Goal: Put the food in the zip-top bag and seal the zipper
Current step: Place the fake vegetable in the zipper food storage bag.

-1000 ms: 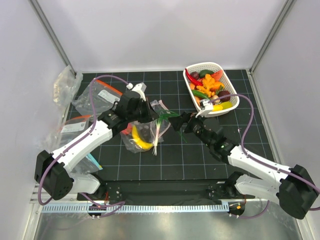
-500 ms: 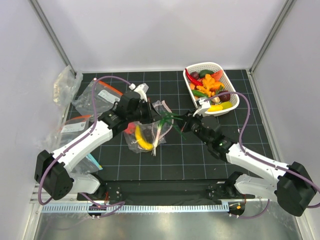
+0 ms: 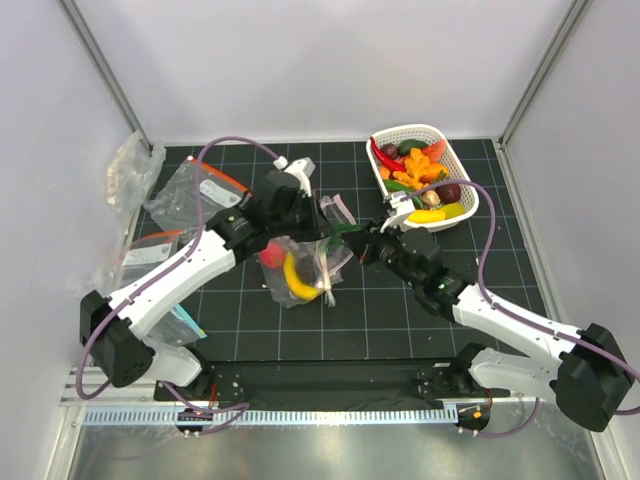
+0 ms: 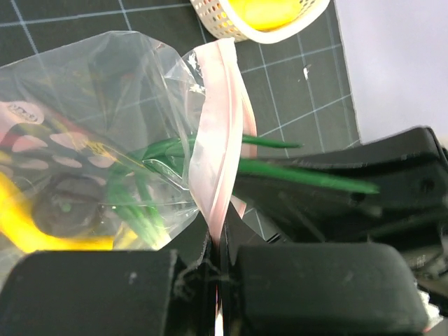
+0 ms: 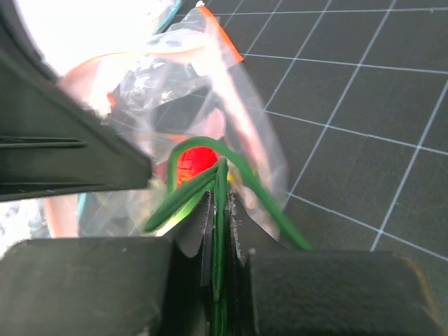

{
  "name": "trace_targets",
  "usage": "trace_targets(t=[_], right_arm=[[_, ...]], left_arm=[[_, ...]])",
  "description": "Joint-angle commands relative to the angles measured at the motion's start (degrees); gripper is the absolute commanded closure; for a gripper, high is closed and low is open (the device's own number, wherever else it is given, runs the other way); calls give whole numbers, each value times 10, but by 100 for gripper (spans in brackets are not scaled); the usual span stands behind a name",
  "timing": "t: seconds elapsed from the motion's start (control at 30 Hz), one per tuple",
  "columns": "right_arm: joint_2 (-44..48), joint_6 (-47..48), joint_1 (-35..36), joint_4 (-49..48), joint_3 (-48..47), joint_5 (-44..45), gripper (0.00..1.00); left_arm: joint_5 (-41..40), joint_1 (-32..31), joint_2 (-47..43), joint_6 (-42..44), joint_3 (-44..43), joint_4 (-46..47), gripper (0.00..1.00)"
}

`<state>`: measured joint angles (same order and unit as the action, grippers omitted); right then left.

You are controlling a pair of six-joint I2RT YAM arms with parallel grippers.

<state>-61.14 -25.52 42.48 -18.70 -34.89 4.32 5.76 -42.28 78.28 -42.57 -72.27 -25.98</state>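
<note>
A: Where's the zip-top bag (image 3: pixel 300 268)?
B: Mid-mat, basket (image 3: pixel 408 130) at two o'clock; left gripper (image 4: pixel 213 255) pinched tight on its zipper (image 4: pixel 218 154); right gripper (image 5: pixel 220 210) clamped on green stalks (image 5: pixel 218 178), entering from three o'clock.
A: Risk?
B: Floppy mouth may fold; stalks could snag the zipper.

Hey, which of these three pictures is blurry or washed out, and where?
Top external view: sharp, evenly lit, soft shadows only. Left wrist view: pale pink zipper strip fairly crisp, left gripper's black fingers out of focus. Right wrist view: top-left corner blown out white, thin green stems and right gripper's black fingers blurred, gridded black mat sharp.
</note>
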Motion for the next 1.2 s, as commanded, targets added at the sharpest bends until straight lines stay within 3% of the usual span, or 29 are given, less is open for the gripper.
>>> trace_targets(t=[0.0, 0.2, 0.47, 0.57, 0.6, 0.7, 0.9, 1.0, 1.07, 1.17], right_arm=[[-1, 28, 18, 6, -35, -12, 99], [-34, 46, 31, 48, -64, 11, 99], [-93, 25, 31, 46, -75, 27, 99], [-84, 24, 32, 48, -78, 10, 74], [-79, 24, 31, 46, -73, 10, 60], [-54, 28, 31, 48, -65, 17, 46], [-36, 47, 32, 109, -98, -5, 29], [-36, 49, 32, 118, -105, -12, 22], [-35, 49, 31, 117, -105, -19, 24], [-26, 48, 31, 118, -103, -19, 45]], left_arm=[[-24, -38, 45, 18, -86, -41, 98], [-29, -90, 136, 42, -240, -151, 98], [-53, -87, 91, 38, -188, -87, 96], [-71, -80, 78, 47, -157, -70, 96], [-73, -76, 74, 49, -148, -69, 96], [-82, -60, 62, 56, -105, -47, 96], [-12, 15, 53, 34, -44, 0, 98], [-14, 21, 40, 25, -16, 28, 98], [-16, 23, 34, 22, -3, 41, 98], [-17, 23, 26, 13, 21, 71, 98]])
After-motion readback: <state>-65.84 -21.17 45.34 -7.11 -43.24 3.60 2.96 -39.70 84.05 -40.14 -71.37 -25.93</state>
